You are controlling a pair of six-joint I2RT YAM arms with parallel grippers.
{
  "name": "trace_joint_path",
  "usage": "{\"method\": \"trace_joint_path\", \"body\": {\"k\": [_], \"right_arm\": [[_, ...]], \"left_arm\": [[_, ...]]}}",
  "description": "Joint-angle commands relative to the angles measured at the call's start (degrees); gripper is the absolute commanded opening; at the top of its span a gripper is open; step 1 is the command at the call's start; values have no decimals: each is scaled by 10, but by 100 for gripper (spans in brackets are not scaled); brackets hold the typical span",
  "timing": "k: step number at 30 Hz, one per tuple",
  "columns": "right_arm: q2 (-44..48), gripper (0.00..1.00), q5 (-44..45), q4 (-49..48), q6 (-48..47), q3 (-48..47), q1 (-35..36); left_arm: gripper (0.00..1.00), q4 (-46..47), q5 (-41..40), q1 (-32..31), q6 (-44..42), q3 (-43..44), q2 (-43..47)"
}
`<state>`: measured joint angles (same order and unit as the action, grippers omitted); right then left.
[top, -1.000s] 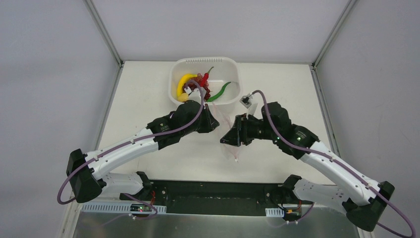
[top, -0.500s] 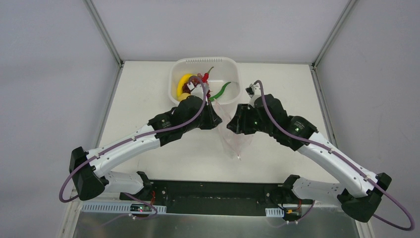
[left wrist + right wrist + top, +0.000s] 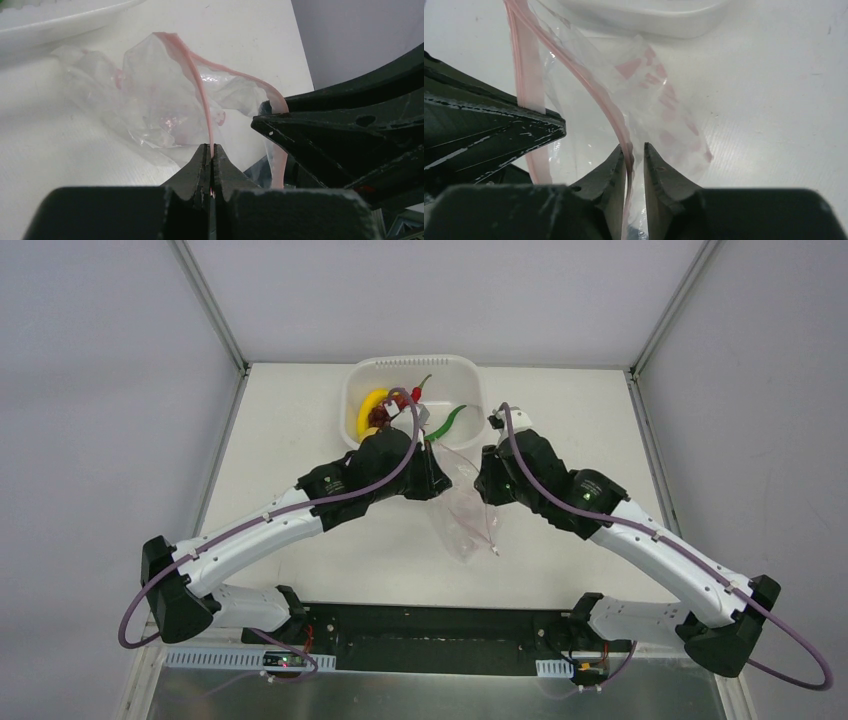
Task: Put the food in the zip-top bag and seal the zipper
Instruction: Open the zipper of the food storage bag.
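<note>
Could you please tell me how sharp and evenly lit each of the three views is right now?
Top external: soft, even light, faint shadows, with glare on the metal sheet at the bottom; the zip-top bag barely stands out from the table. Left wrist: the zipper is sharp, the white tub washed out. Right wrist: the near fingers are dark and soft.

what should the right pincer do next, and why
Probably close the right pincer fully on the zipper lip between its fingers: a gap shows there, while the left pincer is shut on the other lip. The zip-top bag looks empty, so its mouth likely needs pulling open.
</note>
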<state>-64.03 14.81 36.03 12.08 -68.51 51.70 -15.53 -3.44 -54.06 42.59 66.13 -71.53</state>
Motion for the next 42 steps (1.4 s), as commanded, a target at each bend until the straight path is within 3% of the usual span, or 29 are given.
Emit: {"method": "trace_joint_path", "body": {"k": [1, 4, 10, 18, 24, 29, 33, 36, 39, 42], "right_arm": [[-5, 15, 43, 21, -34, -34, 3], [6, 0, 47, 20, -37, -31, 4], [49, 0, 108, 41, -56, -36, 3], [90, 0, 267, 152, -25, -123, 3], [115, 0, 334, 179, -9, -164, 3], [81, 0, 226, 113, -40, -108, 3], [12, 0, 117, 37, -10, -7, 2], [-32, 0, 86, -3, 11, 42, -3], [-41, 0, 57, -16, 20, 45, -19], [-23, 0, 15, -41, 19, 44, -36]], "left_arm": [[0, -16, 13, -5, -38, 29, 4], [0, -42, -1, -4, -52, 40, 4], [0, -74, -32, -2, -85, 55, 19], [0, -84, 122, -2, -129, 282, -134], [0, -93, 162, 7, -119, 404, -253], [0, -70, 134, 31, -109, 315, -230], [0, -61, 135, 74, -88, 213, -203], [0, -39, 126, 85, -79, 151, -186], [13, -68, 131, 89, -88, 159, -196], [49, -82, 133, 89, -101, 166, -189]]}}
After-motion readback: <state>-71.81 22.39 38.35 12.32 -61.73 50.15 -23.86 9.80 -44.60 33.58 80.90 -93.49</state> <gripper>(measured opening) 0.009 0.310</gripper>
